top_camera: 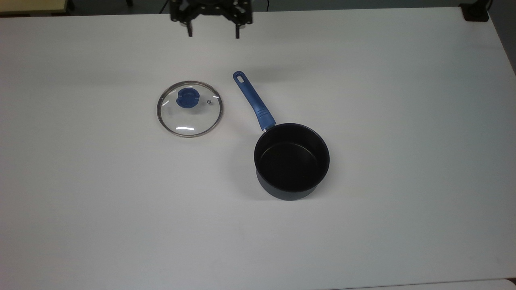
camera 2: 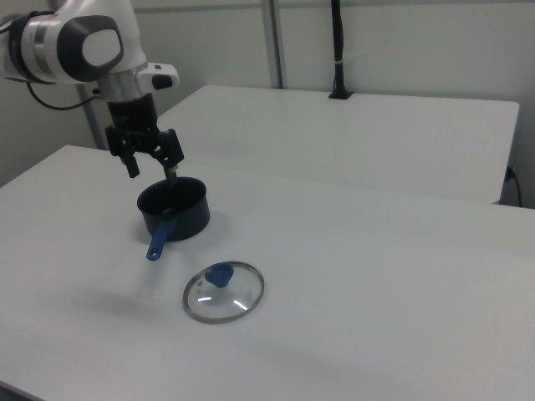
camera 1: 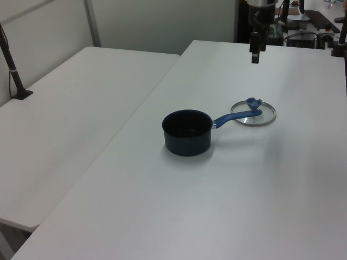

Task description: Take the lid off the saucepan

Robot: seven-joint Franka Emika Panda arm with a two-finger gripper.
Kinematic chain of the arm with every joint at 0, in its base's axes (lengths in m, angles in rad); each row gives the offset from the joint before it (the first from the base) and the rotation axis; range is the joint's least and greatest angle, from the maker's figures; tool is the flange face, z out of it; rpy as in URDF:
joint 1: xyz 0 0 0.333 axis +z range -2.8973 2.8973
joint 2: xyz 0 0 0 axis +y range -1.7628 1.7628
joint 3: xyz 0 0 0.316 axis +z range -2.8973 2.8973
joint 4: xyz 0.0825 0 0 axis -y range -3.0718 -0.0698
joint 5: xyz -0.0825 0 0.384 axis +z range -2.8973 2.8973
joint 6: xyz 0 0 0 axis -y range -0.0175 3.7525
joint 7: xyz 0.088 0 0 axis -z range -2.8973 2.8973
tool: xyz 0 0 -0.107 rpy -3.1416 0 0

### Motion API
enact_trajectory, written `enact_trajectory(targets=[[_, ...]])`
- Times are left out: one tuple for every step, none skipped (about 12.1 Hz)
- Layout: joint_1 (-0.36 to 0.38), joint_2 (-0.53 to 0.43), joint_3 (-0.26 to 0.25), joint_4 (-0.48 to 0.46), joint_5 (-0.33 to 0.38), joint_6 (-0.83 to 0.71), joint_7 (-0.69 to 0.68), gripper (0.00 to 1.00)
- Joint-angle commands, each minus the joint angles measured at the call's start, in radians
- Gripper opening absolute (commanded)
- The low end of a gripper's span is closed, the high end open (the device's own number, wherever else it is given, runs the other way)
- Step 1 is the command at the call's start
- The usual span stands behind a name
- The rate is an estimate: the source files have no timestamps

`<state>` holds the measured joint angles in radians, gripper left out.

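Lid (top_camera: 189,108) flat on white surface (top_camera: 363,221), knob up, off saucepan (top_camera: 292,161), apart from it on top view's left, near handle end. Saucepan upright, uncovered, nothing inside; handle toward top view's upper left. Gripper (top_camera: 212,30) at top view's upper edge, raised above surface, well apart from lid; fingers spread, nothing btwn them. In right view gripper (camera 2: 152,170) only seems to be above pan.
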<state>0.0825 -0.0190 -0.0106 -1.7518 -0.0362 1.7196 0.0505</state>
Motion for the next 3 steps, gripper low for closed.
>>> enact_trajectory(targets=[[0.014, 0.011, -0.017, 0.043, 0.004, -0.05, 0.006, 1.0], [0.011, 0.01, -0.019, 0.057, 0.004, -0.06, 0.02, 1.0], [0.011, 0.01, -0.019, 0.063, 0.004, -0.061, 0.023, 1.0]])
